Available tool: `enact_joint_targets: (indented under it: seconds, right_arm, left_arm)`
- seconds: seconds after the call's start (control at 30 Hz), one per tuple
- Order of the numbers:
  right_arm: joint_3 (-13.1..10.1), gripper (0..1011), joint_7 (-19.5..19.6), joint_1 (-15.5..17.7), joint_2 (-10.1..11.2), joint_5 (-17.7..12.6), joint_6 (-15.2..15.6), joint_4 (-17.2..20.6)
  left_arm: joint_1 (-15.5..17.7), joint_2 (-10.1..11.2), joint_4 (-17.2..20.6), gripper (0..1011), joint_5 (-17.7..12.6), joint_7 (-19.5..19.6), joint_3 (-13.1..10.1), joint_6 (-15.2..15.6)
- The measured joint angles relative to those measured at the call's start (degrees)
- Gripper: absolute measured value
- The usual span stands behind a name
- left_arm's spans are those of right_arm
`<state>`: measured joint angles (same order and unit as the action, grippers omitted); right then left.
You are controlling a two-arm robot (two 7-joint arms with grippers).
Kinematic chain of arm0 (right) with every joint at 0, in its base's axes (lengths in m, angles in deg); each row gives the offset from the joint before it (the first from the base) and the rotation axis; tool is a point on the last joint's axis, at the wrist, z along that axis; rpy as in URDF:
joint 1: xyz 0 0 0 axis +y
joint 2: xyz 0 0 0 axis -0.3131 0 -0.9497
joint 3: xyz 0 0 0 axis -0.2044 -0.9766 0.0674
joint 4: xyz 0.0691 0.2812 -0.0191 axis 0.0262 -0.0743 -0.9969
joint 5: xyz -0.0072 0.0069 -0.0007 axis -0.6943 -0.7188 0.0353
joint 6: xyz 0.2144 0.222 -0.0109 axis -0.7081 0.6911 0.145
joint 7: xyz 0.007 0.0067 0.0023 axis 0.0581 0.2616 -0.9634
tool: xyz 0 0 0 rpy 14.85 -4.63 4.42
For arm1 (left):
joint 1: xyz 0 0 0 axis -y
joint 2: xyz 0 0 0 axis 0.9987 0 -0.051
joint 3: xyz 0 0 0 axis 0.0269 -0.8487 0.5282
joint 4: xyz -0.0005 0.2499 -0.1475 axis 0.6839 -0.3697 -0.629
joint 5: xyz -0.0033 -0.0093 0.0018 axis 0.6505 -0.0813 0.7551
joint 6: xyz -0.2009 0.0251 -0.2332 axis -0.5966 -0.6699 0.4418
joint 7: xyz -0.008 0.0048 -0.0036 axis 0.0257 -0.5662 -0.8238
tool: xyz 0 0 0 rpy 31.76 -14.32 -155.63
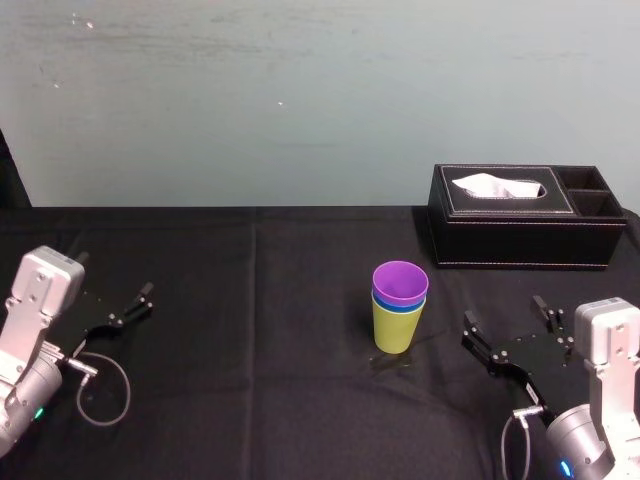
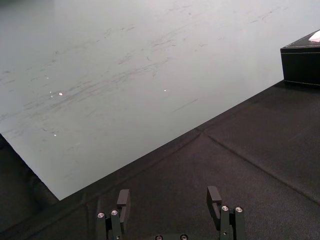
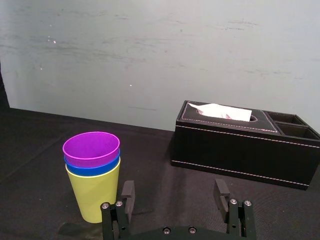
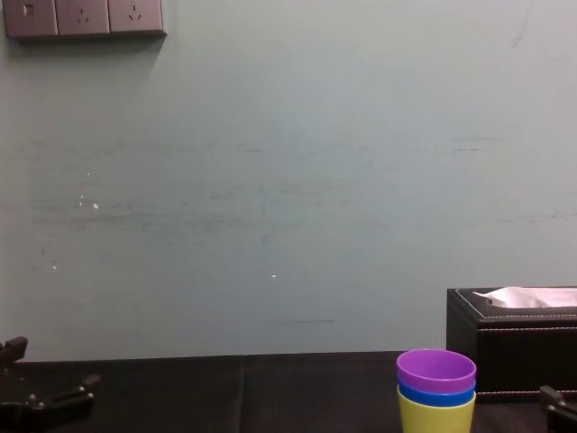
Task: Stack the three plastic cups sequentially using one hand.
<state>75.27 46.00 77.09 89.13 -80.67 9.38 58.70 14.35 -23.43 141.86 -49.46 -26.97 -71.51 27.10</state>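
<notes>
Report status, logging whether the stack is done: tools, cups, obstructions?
Left tool open, empty, far left. Right tool open, empty, right of the cups. Purple cup in blue cup in yellow-green cup, upright. Tissue box behind, apart.

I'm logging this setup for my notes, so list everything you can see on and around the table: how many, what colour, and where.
cups: three, one upright nested stack right of centre on the cloth, purple cup in blue cup in yellow-green cup
tissue box: one, black with pale stitching, far right, behind the stack
tissue: one, white, poking from the box's top slot
tablecloth: one, black, covering the table
wall: one, pale grey-green, behind the table
wall sockets: three, grey, in a row high on the wall
left hand: one, black fingers, open, holding nothing, at the table's left
right hand: one, black fingers, open, holding nothing, right of the stack
</notes>
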Motion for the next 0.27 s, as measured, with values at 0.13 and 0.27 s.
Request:
enact_joint_targets:
  seconds: [0.13,0.27]
  right_arm:
    - [0.0,1003,0.0,0.0,0.0,0.0,0.0,0.0]
    - [0.0,1003,0.0,0.0,0.0,0.0,0.0,0.0]
  left_arm:
    - [0.0,0.0,0.0,1000,0.0,0.0,0.0,0.0]
    - [0.0,0.0,0.0,1000,0.0,0.0,0.0,0.0]
